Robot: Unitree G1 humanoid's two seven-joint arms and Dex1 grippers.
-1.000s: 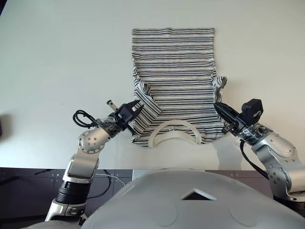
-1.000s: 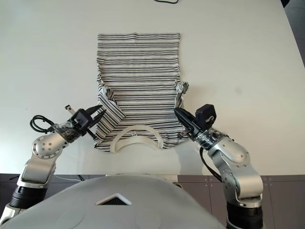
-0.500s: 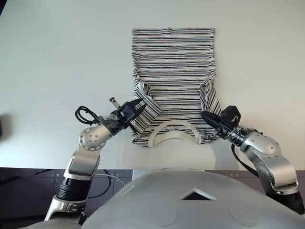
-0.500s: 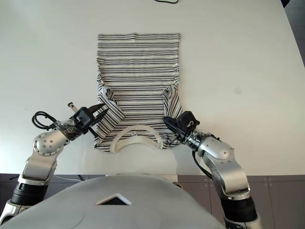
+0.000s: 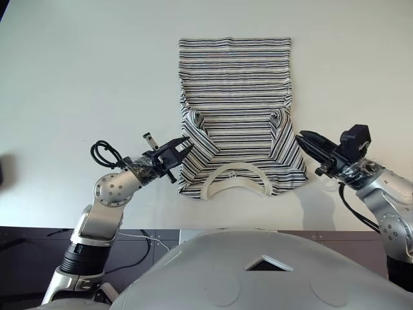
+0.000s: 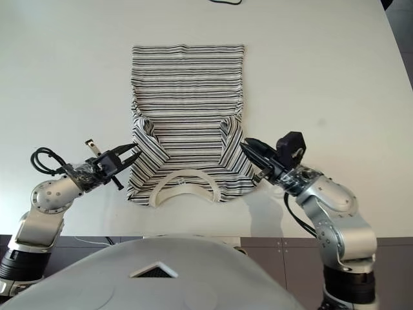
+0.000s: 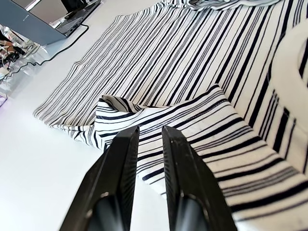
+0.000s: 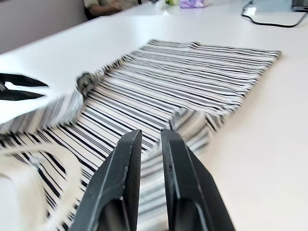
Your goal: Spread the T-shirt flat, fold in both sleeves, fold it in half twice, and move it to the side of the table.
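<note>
Head view: the striped T-shirt [image 5: 235,84] lies flat in the middle of the worktop [image 5: 77,77], both sleeves folded in; left wrist view: the left hand [image 7: 150,130], fingers narrowly parted and empty, hovers at the left sleeve [image 7: 163,113], which a stray drag could unfold; right wrist view: the right hand [image 8: 150,133], likewise parted and empty, threatens the right sleeve [image 8: 191,122] equally.

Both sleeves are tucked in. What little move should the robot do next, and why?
Probably lower the left tool and right tool onto the collar-end corners of the black-and-white striped fabric T-shirt and pinch them. Both sleeves already lie folded inward, so halving likely comes next.
</note>
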